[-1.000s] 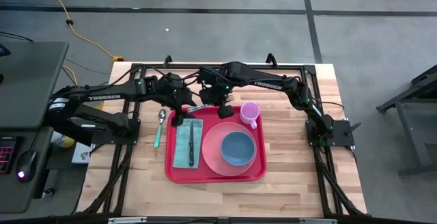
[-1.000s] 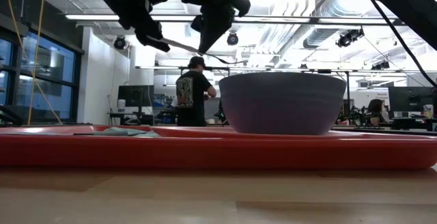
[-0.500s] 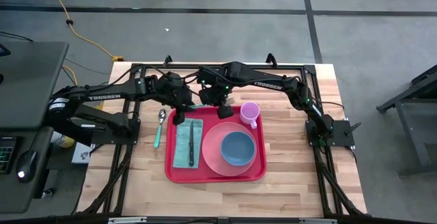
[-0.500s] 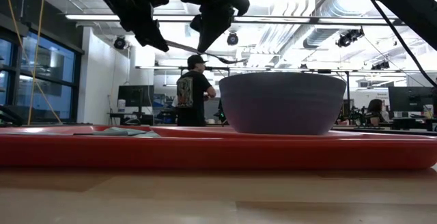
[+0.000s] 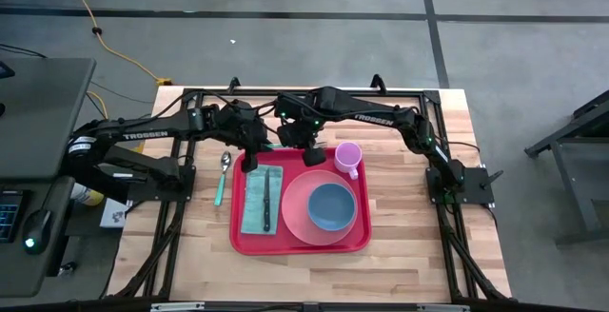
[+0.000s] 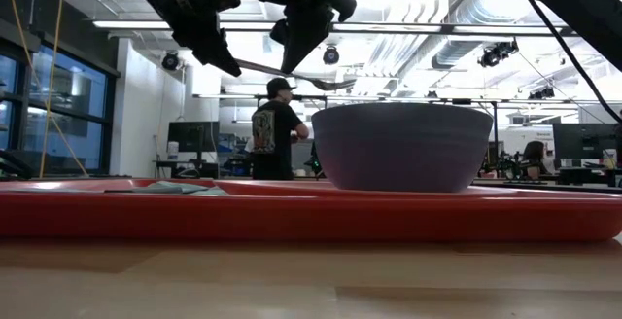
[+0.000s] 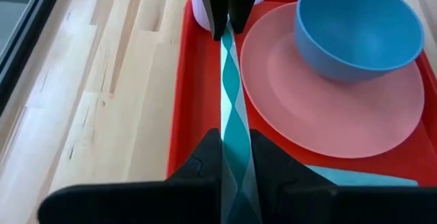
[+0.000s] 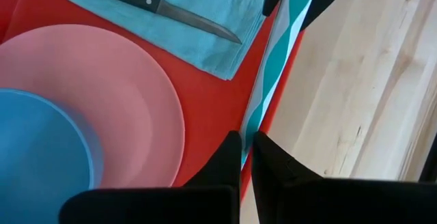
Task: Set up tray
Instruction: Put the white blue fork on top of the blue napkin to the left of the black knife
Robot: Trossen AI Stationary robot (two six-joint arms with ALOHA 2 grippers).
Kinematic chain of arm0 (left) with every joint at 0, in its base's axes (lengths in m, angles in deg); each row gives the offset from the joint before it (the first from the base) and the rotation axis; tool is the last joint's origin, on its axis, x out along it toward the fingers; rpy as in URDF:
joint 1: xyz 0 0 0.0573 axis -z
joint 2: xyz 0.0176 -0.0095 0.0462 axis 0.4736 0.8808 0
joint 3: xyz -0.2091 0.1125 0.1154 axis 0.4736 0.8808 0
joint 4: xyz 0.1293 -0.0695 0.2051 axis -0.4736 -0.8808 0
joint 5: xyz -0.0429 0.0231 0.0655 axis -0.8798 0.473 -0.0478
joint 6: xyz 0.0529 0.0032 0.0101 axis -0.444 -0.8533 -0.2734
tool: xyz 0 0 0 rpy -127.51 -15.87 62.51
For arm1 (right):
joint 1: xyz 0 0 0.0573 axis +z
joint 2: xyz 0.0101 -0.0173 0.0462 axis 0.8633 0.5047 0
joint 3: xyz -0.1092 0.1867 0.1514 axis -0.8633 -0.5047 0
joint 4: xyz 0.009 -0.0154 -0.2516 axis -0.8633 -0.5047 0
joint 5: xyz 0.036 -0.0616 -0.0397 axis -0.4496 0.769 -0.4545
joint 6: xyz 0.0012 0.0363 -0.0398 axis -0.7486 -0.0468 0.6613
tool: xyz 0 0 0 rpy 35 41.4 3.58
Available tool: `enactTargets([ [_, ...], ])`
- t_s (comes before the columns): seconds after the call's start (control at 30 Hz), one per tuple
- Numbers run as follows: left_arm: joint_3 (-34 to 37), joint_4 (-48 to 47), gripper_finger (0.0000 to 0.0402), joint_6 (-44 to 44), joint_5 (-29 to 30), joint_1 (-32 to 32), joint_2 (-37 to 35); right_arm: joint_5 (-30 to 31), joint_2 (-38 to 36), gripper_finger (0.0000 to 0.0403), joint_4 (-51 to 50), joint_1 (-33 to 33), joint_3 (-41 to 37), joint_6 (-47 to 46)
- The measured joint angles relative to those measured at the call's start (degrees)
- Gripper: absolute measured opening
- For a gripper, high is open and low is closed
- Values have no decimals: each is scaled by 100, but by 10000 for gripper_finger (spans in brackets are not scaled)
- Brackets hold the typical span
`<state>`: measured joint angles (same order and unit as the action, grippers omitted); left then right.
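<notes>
The red tray (image 5: 357,245) holds a teal napkin (image 5: 252,212) with a black-handled knife (image 5: 267,198), a pink plate (image 5: 300,222) with a blue bowl (image 5: 331,207) on it, and a lilac cup (image 5: 347,157). A utensil with a teal-and-white handle (image 7: 231,80) hangs above the tray's far left corner, held from both sides. My left gripper (image 5: 252,155) is shut on one end of it and my right gripper (image 5: 303,146) on the other. Its metal head (image 6: 335,84) sticks out past my right gripper. My left gripper pinches the utensil's handle near its free end (image 7: 234,125) between its two fingers. It comes slanting down from the table's left. The handle runs forward out of the fingers, lifted clear above the tray's rim (image 7: 181,101). My right gripper pinches the same handle (image 8: 254,118) between its two fingers, at the end nearer the metal head. The fingers (image 6: 296,56) point down from above and lie across the utensil. The utensil stays nearly level and clear of the tray.
A spoon with a teal handle (image 5: 222,174) lies on the bare wood left of the tray. Black frame rails (image 5: 190,103) run along the table's far and side edges. Open wood lies near and right of the tray. A person (image 6: 270,129) stands in the room behind.
My left gripper has shut its fingers onto the utensil's handle, which my right gripper kept holding above the tray's far left corner. The utensil has stayed roughly where it was.
</notes>
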<state>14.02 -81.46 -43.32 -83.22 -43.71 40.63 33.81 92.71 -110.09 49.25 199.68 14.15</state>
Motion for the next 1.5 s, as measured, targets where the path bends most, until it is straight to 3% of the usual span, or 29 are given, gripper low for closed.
enactTargets([
  [0.4,-2,20,66,-98,-157,15,-4,239,-232,4,178,-21,-4,-129],
  [0.73,-2,-28,66,15,35,15,-4,712,-1088,71,276,-396,-2,-1000],
  [0.93,-2,-45,66,826,1189,11,-173,1636,-1754,124,99,-782,2,-2090],
  [1.17,-2,-506,66,2272,2856,125,-649,2943,-2381,155,-499,-1237,9,-2838],
  [1.33,-2,-1413,66,3423,4204,556,-963,2945,-2654,161,-997,-1661,9,-3220],
  [1.5,-2,-2193,66,4801,4950,1226,-1027,2884,-2730,161,-1309,-1962,7,-3325],
])
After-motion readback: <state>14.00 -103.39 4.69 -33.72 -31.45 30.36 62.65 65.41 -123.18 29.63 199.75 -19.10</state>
